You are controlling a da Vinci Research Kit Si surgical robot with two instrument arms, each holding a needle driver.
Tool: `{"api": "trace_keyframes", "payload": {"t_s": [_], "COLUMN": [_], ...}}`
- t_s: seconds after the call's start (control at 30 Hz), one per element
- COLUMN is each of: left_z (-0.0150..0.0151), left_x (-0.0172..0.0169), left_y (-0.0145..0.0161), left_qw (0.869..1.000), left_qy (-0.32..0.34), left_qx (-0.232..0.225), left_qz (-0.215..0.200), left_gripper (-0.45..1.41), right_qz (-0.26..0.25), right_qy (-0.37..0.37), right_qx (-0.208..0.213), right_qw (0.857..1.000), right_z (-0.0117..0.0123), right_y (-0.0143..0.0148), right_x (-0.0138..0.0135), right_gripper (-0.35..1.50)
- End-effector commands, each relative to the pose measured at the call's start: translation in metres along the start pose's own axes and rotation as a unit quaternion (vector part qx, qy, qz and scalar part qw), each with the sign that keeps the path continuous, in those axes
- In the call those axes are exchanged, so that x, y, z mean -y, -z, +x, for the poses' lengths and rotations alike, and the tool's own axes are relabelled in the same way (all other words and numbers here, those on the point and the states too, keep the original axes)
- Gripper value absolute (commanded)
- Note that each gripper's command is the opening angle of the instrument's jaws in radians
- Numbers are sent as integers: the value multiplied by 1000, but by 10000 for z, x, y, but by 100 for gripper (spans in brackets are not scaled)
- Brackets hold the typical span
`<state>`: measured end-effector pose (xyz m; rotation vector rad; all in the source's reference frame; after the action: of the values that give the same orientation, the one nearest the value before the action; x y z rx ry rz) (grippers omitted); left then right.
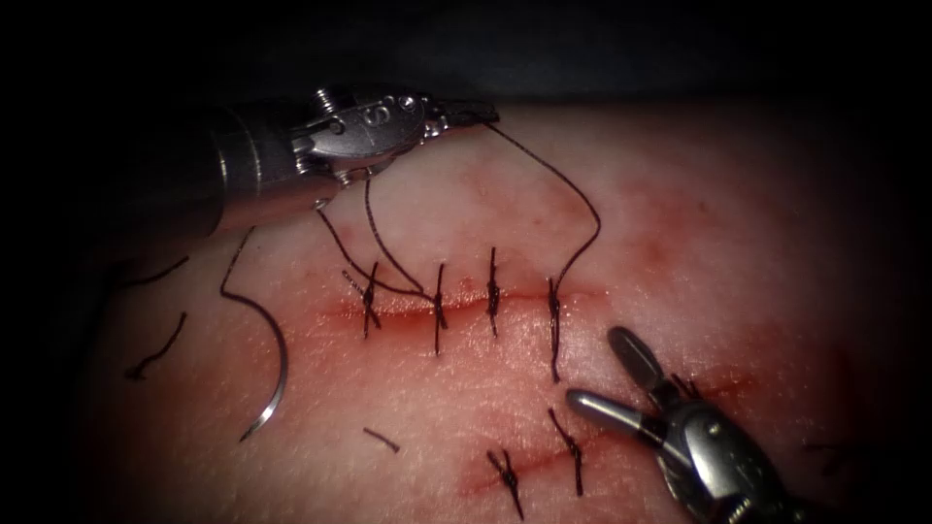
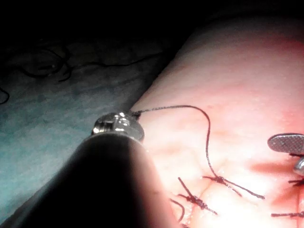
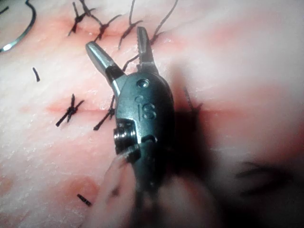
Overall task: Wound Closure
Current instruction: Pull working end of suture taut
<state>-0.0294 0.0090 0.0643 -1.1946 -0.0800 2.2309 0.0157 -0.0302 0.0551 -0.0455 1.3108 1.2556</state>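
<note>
While the tissue point(image 1: 680, 194) spreads pale and pink across the endoscope view, we see its long cut point(image 1: 456, 303) running left to right through the middle, reddened with red fluid point(image 1: 330, 330) and crossed by four dark stitches point(image 1: 492, 291); a second, shorter cut point(image 1: 544, 461) lies below it and carries three more stitches. Next in size, the left tool point(image 1: 476, 113) enters from the upper left, its thick shaft lying over the tissue's far edge, and its jaws are clenched on the thread point(image 1: 582, 209). From that grip the thread arcs out to the right, then drops to the rightmost stitch of the long cut; we see the same arc in the left wrist view point(image 2: 204, 123). The right tool point(image 1: 607, 374) comes up from the lower right, just below the right end of the long cut, with its jaws spread wide and holding nothing; the right wrist view shows the same parted jaws near the stitches point(image 3: 121, 45). The curved needle point(image 1: 275, 374) lies free on the tissue's surface well to the left, below the long cut's left end, not in the tissue and held by neither tool. Smallest of all, cut ends of thread point(image 1: 382, 441) lie scattered on the tissue, several near its left edge.
</note>
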Motion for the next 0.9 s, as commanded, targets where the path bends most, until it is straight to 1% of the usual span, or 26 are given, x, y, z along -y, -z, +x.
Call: {"api": "trace_keyframes", "payload": {"t_s": [0.03,0.13,0.17,0.37,0.5,0.63,0.9], "left_z": [9,19,21,34,42,49,58], "left_x": [0,-23,-29,-51,-58,-62,-66], "left_y": [-2,18,22,39,48,56,62], "left_qw": [1000,1000,1000,1000,1000,999,999], "left_qy": [-2,-8,-10,-12,-12,-9,-7], "left_qx": [-4,-5,-6,-14,-12,-25,-35], "left_qz": [2,5,7,22,26,36,39], "left_gripper": [-45,-45,-45,-45,-45,-45,-45], "right_qz": [2,11,9,5,6,10,13], "right_qy": [2,14,19,37,45,51,75], "right_qx": [3,27,27,40,49,54,52], "right_qw": [1000,999,999,999,998,997,996], "right_z": [8,16,16,6,-2,-10,-11], "right_y": [-12,-22,-26,-51,-67,-87,-109], "right_x": [-3,-16,-20,-38,-42,-39,-37], "right_gripper": [120,120,120,118,118,116,113]}}
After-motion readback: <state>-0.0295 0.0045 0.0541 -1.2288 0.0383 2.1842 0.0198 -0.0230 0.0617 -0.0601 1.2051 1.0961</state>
